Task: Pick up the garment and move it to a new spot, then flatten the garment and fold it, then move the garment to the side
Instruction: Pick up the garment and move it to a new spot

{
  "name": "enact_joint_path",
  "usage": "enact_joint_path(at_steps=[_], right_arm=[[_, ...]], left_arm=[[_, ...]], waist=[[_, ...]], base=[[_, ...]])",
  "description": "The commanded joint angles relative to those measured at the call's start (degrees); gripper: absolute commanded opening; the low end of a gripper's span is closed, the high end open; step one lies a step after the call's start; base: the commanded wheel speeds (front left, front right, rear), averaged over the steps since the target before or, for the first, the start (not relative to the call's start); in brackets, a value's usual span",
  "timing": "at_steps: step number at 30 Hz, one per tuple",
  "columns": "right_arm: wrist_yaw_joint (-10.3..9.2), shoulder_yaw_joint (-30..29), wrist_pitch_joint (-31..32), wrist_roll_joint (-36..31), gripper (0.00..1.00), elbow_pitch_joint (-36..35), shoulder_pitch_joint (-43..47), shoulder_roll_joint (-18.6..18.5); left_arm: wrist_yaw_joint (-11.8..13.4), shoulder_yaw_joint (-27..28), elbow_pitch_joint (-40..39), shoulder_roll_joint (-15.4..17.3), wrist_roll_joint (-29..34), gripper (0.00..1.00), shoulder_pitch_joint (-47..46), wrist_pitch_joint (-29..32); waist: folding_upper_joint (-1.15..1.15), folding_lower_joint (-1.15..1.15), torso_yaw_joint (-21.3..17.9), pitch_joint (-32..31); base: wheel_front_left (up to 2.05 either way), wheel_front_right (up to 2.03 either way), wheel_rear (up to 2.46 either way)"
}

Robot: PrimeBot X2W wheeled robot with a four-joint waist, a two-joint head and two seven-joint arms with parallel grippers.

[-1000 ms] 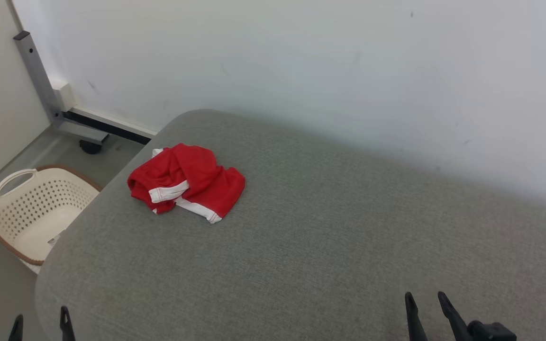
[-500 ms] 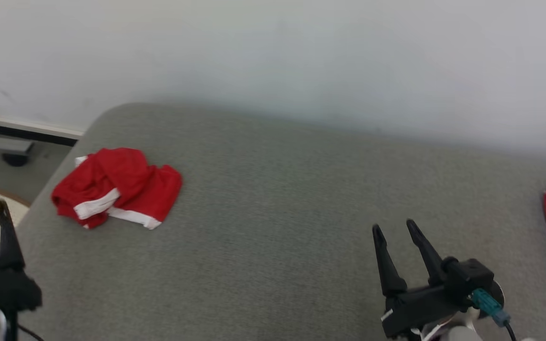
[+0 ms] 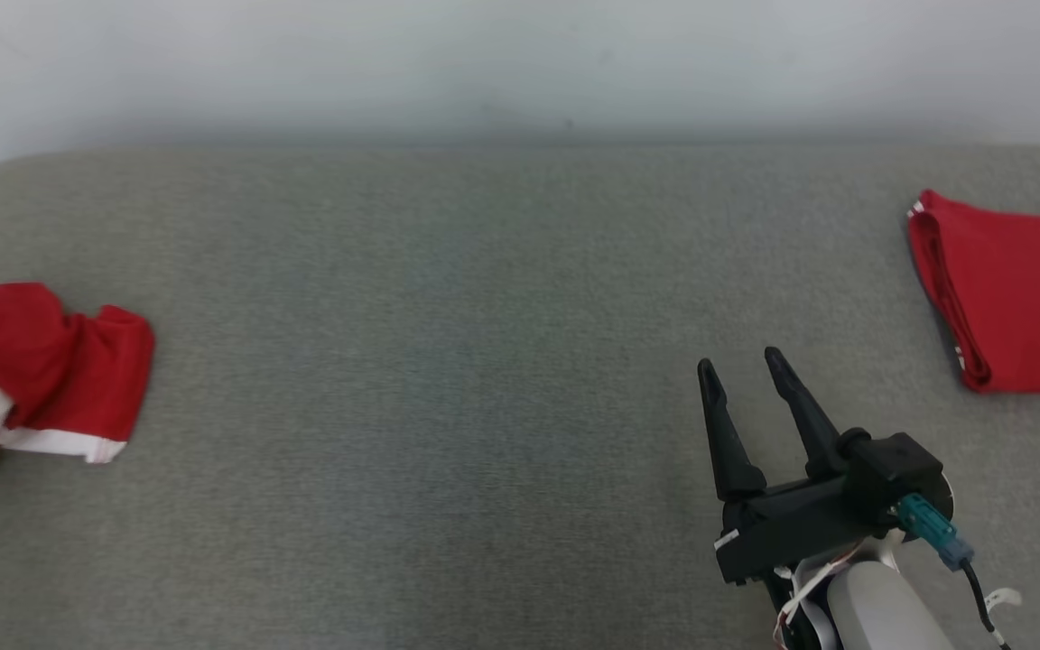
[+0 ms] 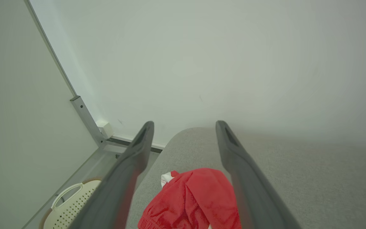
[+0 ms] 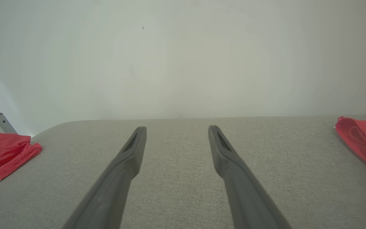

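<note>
At the far left edge of my head view lies the crumpled red garment (image 3: 37,375), well apart from the right gripper (image 3: 739,359); my camera has swung right across the grey padded surface (image 3: 484,271) over the last second, so the garment only seems to have slid; nothing has touched it. That swing has brought a folded red garment (image 3: 1016,298) into view at the right; the right gripper has risen over the bare middle, fingers spread, holding nothing; the left gripper (image 4: 184,123) hangs above the crumpled red garment, jaws wide and empty. I judge the pickup not yet begun; the left arm looks best placed for it.
</note>
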Motion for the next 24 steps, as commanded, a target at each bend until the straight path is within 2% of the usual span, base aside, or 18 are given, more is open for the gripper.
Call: enact_joint_path(at_steps=[1,12,16,22,23,24], right_arm=[[-0.11,-0.2,-0.4,-0.1,1.00,-0.2,-1.2,0.0],[-0.11,-0.2,-0.5,0.4,1.00,-1.0,-3.2,0.0],[-0.11,-0.9,-0.5,-0.1,1.00,-1.4,-3.1,0.0],[-0.11,-0.9,-0.5,-0.6,1.00,-1.3,-3.0,0.0],[-0.11,-0.7,-0.5,-0.6,1.00,-1.2,-3.2,0.0],[-0.11,-0.6,-0.5,-0.5,1.00,-1.1,-3.4,0.0]], left_arm=[[-0.8,-0.2,3.3,0.8,-0.9,1.00,-2.7,0.2],[-2.2,-2.3,20.6,4.0,-0.9,1.00,-9.2,4.1],[-1.2,-2.7,26.8,4.6,-0.7,1.00,-10.3,7.1],[0.5,-2.7,33.6,3.0,-2.3,1.00,-11.9,10.7],[0.8,-2.7,34.2,3.0,-2.2,0.62,-12.0,10.2],[0.6,-3.1,34.5,3.0,-1.9,0.05,-11.8,9.6]], waist=[[-0.02,-0.02,-6.4,6.4],[-0.02,-0.02,-9.7,11.0],[-0.02,-0.02,-9.9,11.5],[-0.02,-0.02,-9.3,11.2],[-0.02,-0.02,-9.2,11.2],[-0.02,-0.02,-9.2,11.1]], base=[[0.00,0.00,0.00],[0.00,0.00,0.00],[0.00,0.00,0.00],[0.00,0.00,0.00],[0.00,0.00,0.00],[0.00,0.00,0.00]])
